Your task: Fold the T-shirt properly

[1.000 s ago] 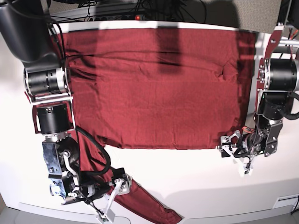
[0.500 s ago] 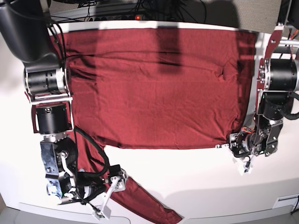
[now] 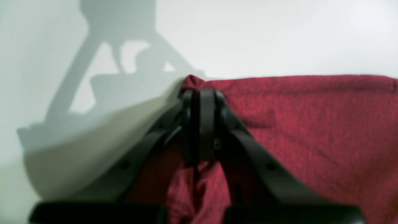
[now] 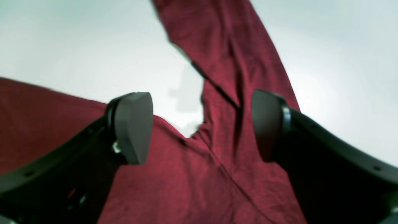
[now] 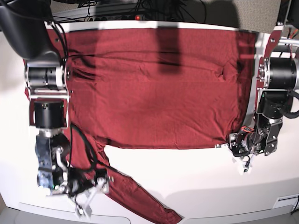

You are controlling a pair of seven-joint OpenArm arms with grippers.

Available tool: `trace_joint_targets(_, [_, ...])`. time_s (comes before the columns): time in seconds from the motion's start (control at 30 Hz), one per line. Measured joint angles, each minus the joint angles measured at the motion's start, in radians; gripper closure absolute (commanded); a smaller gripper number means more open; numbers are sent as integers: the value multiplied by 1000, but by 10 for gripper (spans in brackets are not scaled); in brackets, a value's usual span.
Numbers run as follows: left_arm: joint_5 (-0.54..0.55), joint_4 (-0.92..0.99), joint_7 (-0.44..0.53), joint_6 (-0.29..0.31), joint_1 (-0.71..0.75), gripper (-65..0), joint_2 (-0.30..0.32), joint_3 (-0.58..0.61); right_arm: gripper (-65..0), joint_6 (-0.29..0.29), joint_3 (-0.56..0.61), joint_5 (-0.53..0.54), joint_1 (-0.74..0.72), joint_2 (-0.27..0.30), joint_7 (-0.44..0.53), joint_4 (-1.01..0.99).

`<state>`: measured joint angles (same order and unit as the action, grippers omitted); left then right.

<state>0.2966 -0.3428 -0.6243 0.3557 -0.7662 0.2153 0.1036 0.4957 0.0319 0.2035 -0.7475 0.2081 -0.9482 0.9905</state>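
My left gripper (image 3: 200, 93) has its jaws pressed together on a bunched fold of the plain dark red long-sleeved T-shirt of thin knit fabric (image 5: 159, 88), right at the shirt's lower corner; in my left wrist view a pinch of cloth pokes out above the black fingertips (image 3: 206, 105) and more of it hangs crumpled below them, while the hem runs straight off to the right across the smooth white table (image 3: 264, 37). From the base view that corner sits at the near right of the spread garment, beside my left gripper (image 5: 233, 145). The shirt's body lies flat and wide across the table (image 5: 196, 182), reaching from one arm to the other, with light wrinkles near the far left and a small pucker near the far right. One long sleeve (image 5: 140, 198) trails off diagonally from the near left corner toward the table's front edge. My right gripper (image 4: 202, 124) has its jaws spread wide, the grey pads (image 4: 133, 124) standing apart over the place where that sleeve (image 4: 230, 62) meets the body, gripping nothing. In the base view my right gripper (image 5: 88, 198) sits low at the near left, just beside the sleeve.
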Motion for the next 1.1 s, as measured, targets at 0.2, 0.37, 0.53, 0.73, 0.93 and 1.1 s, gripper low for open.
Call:
trace_joint_targets(0.2, [0, -1, -1, 0, 0, 0, -2, 0, -475, 0, 1, -52, 51, -3, 77, -160])
trace_joint_targets(0.37, [1, -2, 0, 0, 2, 0, -2, 0, -475, -1, 0, -74, 38, 0, 142, -219])
trace_joint_targets(0.53, [1, -3, 0, 3, 2, 0, -2, 0, -475, 0, 0, -109, 49, -3, 192, -232])
trace_joint_targets(0.73, [1, -3, 0, 3, 2, 0, -2, 0, -475, 27, 0, -134, 85, -3, 286, -232])
trace_joint_targets(0.93, [1, -3, 0, 3, 2, 0, -2, 0, -474, 32, 0, -166, 163, -3, 387, -232])
trace_joint_targets(1.1, [4, -3, -1, 4, 2, 0, -2, 0, -468, 32, 0, -209, 211, -3, 499, -232])
